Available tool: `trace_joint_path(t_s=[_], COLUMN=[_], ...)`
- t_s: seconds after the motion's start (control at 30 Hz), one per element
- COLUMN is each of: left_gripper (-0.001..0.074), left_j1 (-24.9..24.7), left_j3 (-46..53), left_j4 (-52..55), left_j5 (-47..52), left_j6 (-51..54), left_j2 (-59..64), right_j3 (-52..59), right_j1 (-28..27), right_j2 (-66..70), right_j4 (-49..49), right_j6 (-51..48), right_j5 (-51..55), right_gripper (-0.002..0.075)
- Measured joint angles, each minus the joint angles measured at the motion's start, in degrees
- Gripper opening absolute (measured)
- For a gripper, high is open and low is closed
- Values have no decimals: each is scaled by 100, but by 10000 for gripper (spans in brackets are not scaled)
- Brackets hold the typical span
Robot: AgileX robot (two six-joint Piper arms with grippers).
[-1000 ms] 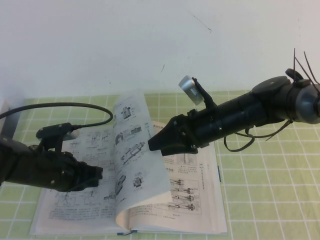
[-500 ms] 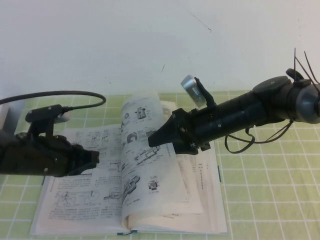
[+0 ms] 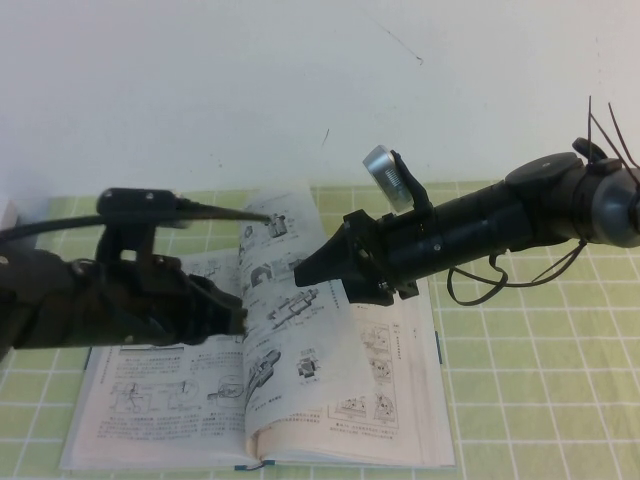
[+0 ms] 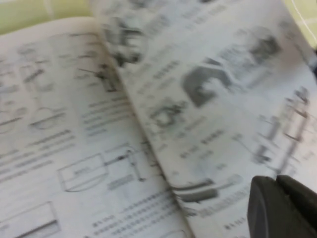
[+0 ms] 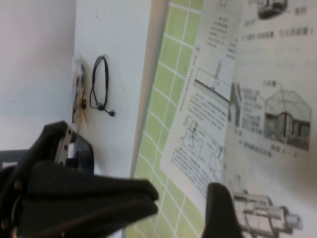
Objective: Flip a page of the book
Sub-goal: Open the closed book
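Note:
The book (image 3: 150, 400) lies open on the checked cloth. The page (image 3: 320, 370) with machine-part drawings curves from the spine over the right half, its top edge still raised. My left gripper (image 3: 238, 322) is shut and empty, raised over the left leaf beside the spine. In the left wrist view it (image 4: 281, 196) hovers at the page (image 4: 223, 99) near the gutter. My right gripper (image 3: 300, 278) reaches in from the right, with its tip over the page's upper part. I cannot tell whether it holds the page. The right wrist view shows the page (image 5: 277, 99) close up.
A green checked cloth (image 3: 540, 400) covers the table around the book. A white wall (image 3: 300, 80) stands behind it. The left arm's black cable (image 3: 60, 225) arcs above the left leaf. A grey object (image 3: 10, 240) stands at the far left edge.
The page is still raised in a similar curve over the right half. My left gripper has moved right towards the spine. My right gripper has barely moved.

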Motion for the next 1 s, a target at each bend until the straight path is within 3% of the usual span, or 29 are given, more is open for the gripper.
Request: trace_joint_path(t_s=[0.27, 0.57, 0.77, 1.0], left_gripper=[-4, -4, -4, -4], left_j1=[-905, -2744, -4010, -5034], left_j3=[574, 1871, 1961, 1961], left_j4=[492, -84, -465, -754], left_j5=[-986, -2537, -3528, -4477], left_j6=[-775, -840, -840, -840], left_j2=[-490, -1462, -1315, -773], right_j3=[0, 0, 0, 0], right_j1=[0, 0, 0, 0], right_j2=[0, 0, 0, 0], right_j4=[-11, -11, 88, 195], right_j6=[-105, -105, -105, -105], right_j5=[48, 254, 317, 400], right_gripper=[408, 408, 408, 407])
